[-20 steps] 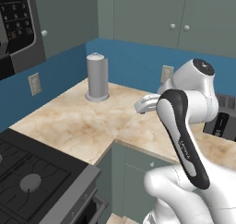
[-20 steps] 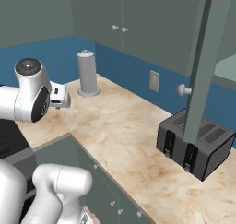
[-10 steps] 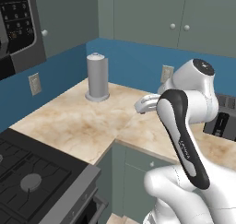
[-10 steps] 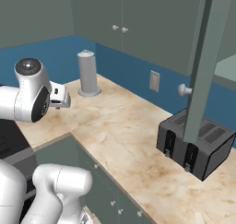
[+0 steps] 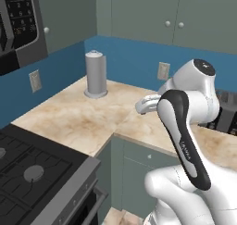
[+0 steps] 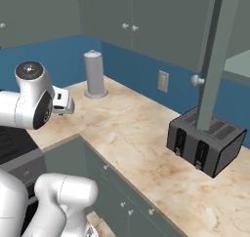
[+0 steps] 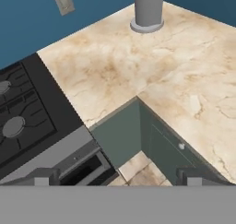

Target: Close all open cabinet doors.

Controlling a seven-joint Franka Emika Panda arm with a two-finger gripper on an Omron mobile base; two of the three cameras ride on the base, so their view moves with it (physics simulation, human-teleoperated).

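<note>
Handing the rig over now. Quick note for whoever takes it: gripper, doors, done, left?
Gripper: holds nothing, hovering above the corner of the counter; it is open, the tips wide apart.
Open cabinet door: swung out edge-on above the toaster, knob facing the arm, to the right of the robot.
Upper doors with paired knobs: look shut.
Done: nothing yet.
Left: reach the open door and push it closed.

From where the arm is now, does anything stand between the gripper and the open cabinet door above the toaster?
Nothing visible blocks it. The open cabinet door hangs above the toaster; only bare counter lies across from the arm.
</note>
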